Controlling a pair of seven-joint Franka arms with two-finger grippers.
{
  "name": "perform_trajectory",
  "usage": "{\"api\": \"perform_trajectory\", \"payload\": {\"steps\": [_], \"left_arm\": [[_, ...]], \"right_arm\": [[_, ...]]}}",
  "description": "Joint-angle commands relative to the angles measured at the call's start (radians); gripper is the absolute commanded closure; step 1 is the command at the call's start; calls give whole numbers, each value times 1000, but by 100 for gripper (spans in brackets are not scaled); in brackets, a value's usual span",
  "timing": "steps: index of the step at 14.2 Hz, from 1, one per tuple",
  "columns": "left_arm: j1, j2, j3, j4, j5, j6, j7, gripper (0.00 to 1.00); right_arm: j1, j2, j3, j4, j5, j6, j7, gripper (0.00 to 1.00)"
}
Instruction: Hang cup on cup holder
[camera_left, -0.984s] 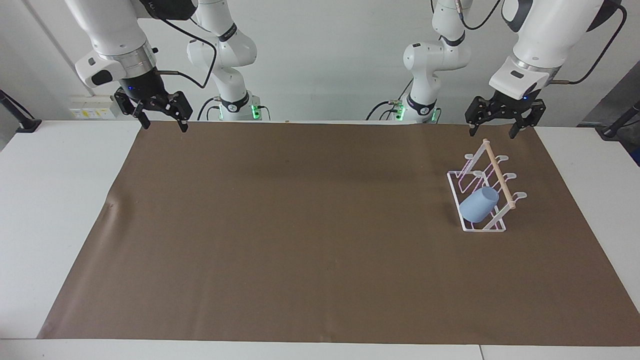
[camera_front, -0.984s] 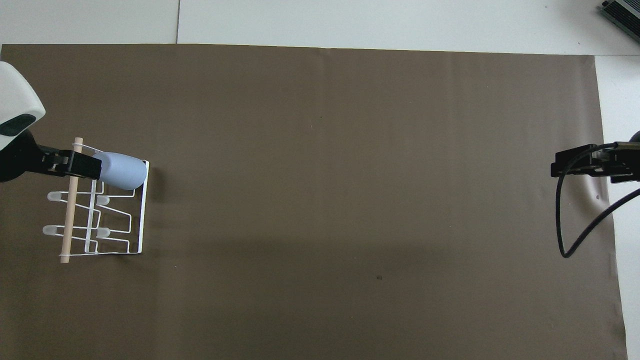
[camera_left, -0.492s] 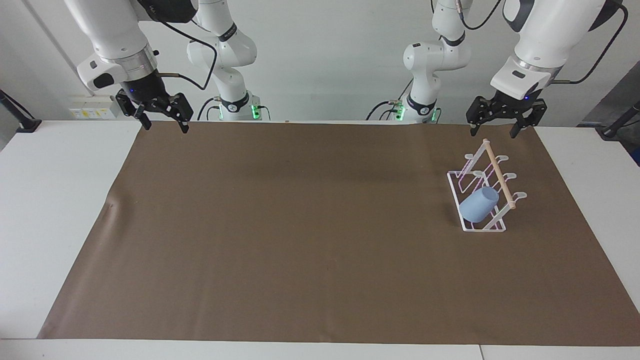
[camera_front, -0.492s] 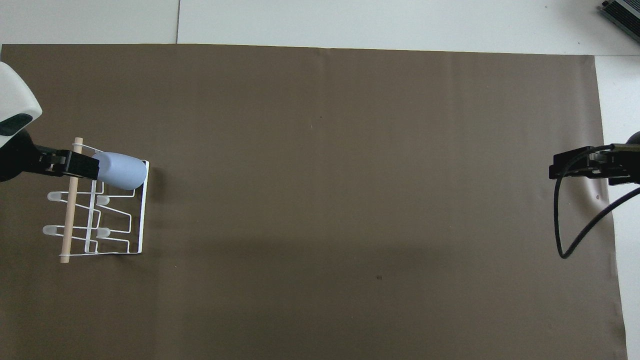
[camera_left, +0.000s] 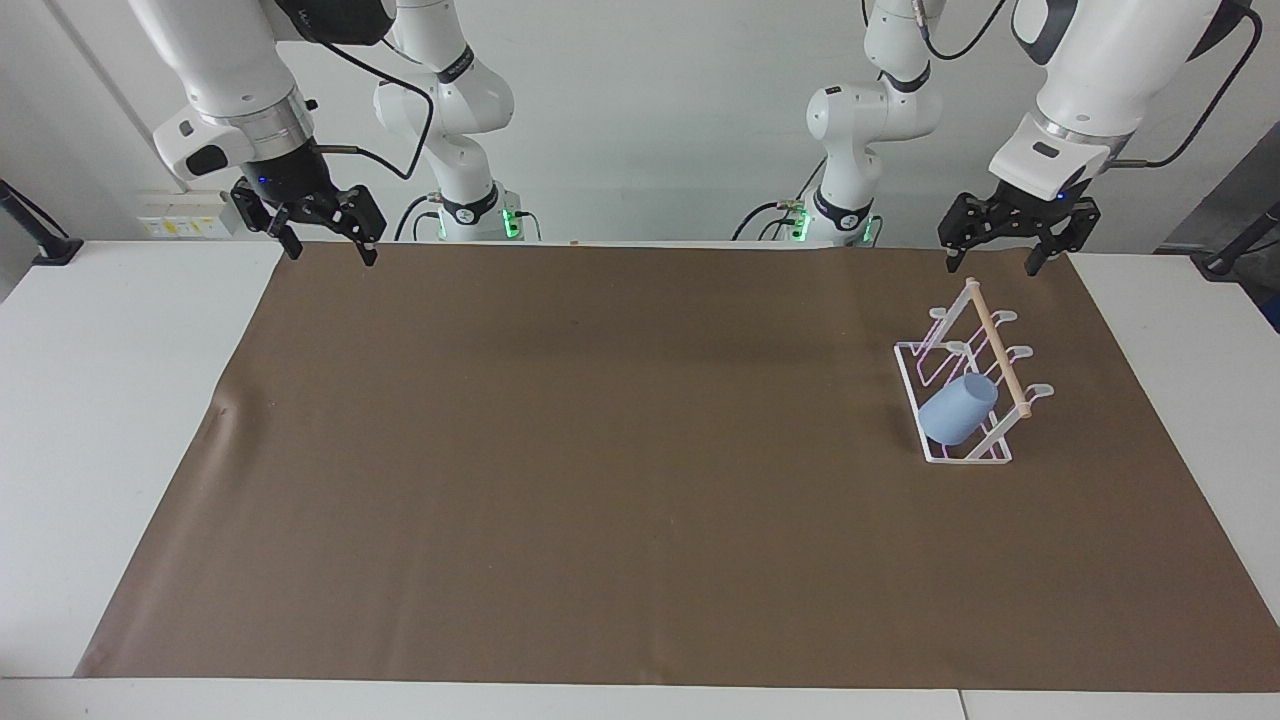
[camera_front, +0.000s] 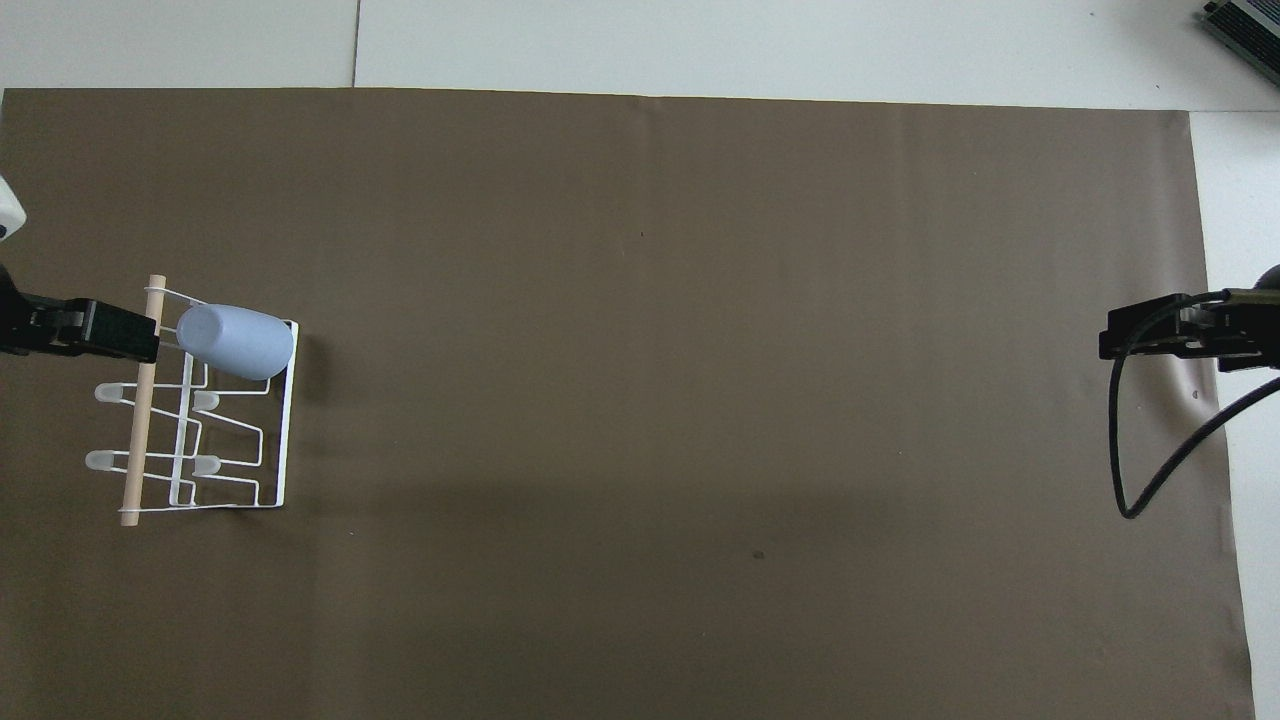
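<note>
Two white Franka arms stand over a large brown paper mat (camera_left: 620, 460) spread on the white table (camera_left: 110, 420). Largest item of the task: the small white wire A-frame cup holder (camera_left: 962, 385) with a light wooden rod along its top, set at the left arm's end of the mat. Its rod runs roughly from nearer the robots to farther from them, slightly slanted in the facing view.

On that rack sits the small light-blue matte plastic cup (camera_left: 958, 409), a handleless tumbler. It hangs tilted on a peg at the end of the rack farther from the robots, base up toward the rod, mouth pointing down and toward the middle of the mat. Its long axis lies across the rod. Judged from this, the hanging looks done.

Left gripper (camera_left: 987, 262): raised, empty, fingers spread apart, over the mat edge close to the rack's farther end. It touches nothing. The cup lies just across the rod from it, lower down. This arm is by far the closer one to cup and rack.

Right gripper (camera_left: 323, 242): raised, empty, fingers spread apart, over the mat's edge at the right arm's end, well apart from the rack. It waits.

Likely remaining move, if any: left arm clears upward and away.
</note>
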Motion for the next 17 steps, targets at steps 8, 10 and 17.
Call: {"api": "perform_trajectory", "payload": {"steps": [8,10,17], "left_arm": [[-12,6,53,30,2,-18,7,0],[-12,6,53,30,2,-18,10,0],[-29,6,64,28,5,-15,15,0]], "right_arm": [[-8,-31,0,-44,-8,23,-23,0],[-6,-31,-2,-46,-8,21,-23,0],[-6,-31,-2,-46,-8,21,-23,0]]}}
